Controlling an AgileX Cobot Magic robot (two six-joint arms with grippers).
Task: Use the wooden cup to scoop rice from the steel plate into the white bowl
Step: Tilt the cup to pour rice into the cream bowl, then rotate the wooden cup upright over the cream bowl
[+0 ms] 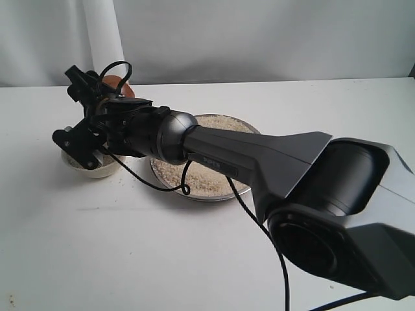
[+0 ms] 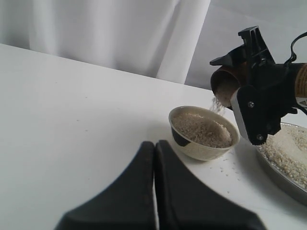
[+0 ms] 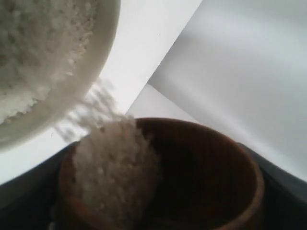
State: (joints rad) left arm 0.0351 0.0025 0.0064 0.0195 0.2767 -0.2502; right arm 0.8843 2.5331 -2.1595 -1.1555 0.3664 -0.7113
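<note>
Rice fills white bowl, covers steel plate; right gripper clamps pouring wooden cup; left gripper closed.

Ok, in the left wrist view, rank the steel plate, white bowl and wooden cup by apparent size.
1. steel plate, cropped by the frame, though its rim curve reads widest.
2. white bowl.
3. wooden cup, partly hidden, mouth narrower than the bowl.
</note>
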